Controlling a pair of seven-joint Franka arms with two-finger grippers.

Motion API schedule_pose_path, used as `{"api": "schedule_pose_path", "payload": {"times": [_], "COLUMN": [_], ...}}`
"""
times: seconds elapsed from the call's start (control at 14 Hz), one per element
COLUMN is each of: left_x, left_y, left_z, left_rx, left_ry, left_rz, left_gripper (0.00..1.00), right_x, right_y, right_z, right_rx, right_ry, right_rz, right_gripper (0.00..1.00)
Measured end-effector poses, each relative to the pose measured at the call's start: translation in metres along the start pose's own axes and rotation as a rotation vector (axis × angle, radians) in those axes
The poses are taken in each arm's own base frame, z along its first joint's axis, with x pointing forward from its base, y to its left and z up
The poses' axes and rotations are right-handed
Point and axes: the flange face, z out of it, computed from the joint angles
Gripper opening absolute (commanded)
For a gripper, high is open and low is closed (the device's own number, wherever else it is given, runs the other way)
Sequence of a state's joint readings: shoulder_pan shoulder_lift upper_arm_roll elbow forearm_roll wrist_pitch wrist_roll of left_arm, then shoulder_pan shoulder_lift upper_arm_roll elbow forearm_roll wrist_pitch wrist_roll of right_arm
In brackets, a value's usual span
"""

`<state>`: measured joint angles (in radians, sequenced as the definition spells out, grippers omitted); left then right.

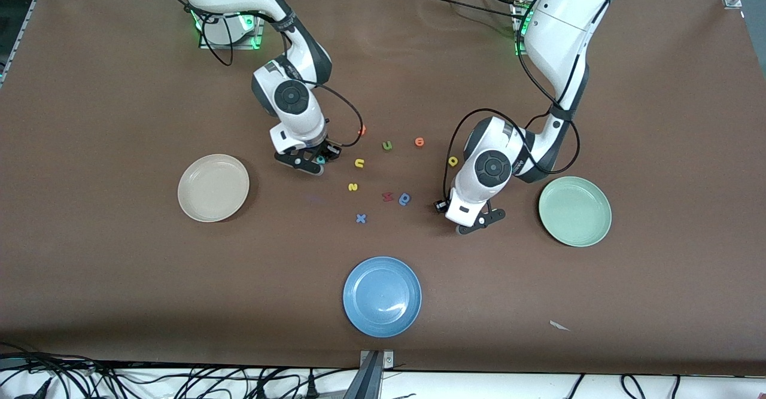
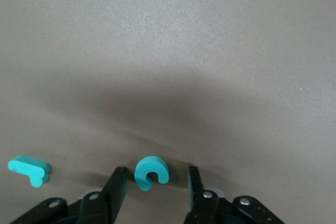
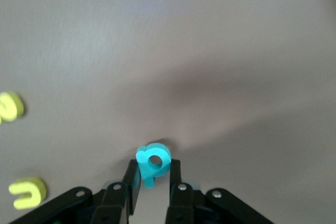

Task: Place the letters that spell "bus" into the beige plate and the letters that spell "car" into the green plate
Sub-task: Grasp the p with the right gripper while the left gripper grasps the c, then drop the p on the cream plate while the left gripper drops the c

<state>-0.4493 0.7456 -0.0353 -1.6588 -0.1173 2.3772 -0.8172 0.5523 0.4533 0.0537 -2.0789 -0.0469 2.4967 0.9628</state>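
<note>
Right wrist view: the right gripper (image 3: 153, 165) was pinching the teal "b" (image 3: 152, 161), one finger on each side, and the letter lay flat between them. I could not tell if it was lifted off the table.
Place of the right gripper: low over the table (image 1: 119, 279), between the beige plate (image 1: 213, 187) and the group of small letters in the middle.
Left wrist view: the left gripper (image 2: 156, 170) was spread around the teal "c" (image 2: 152, 171). The letter lay flat between the fingers (image 2: 116, 187) with a small gap on both sides.
Beside the left gripper: the teal "r" (image 2: 30, 169) lay flat, just outside one finger.
Place of the left gripper: low over the table, between the middle letters and the green plate (image 1: 575, 211).
Other "bus" letters: the yellow "u" (image 1: 359, 163) and the yellow "s" (image 1: 353, 187) lay on the table near the right gripper, not in a plate.
Other "car" letter: the yellow "a" (image 1: 453, 161) lay on the table near the left arm's wrist.
Plates: the beige plate was toward the right arm's end, the green plate toward the left arm's end. The blue plate (image 1: 382, 296) was near the edge closest to the front camera.
Other letters: the green "u" (image 1: 387, 145), two orange letters (image 1: 419, 142), a red letter (image 1: 387, 196), the blue rounded letter (image 1: 404, 198) and a blue "x" (image 1: 361, 218) lay in the middle.
</note>
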Motion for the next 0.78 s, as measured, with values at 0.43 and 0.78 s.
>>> {"api": "schedule_pose_path", "payload": {"times": [0.43, 0.78], "left_x": [0.002, 0.003], "left_y": [-0.001, -0.002], "left_z": [-0.002, -0.002], "left_rx": [0.0, 0.001], "left_ry": [0.003, 0.004], "left_rz": [-0.003, -0.003], "left_gripper": [0.22, 0.13], "right_x": [0.097, 0.125], "right_y": [0.116, 0.173], "right_z": [-0.056, -0.023], "right_rx": [-0.107, -0.122], "right_ry": [-0.018, -0.057], "right_rz": [-0.24, -0.346], "right_gripper": [0.04, 0.04]}}
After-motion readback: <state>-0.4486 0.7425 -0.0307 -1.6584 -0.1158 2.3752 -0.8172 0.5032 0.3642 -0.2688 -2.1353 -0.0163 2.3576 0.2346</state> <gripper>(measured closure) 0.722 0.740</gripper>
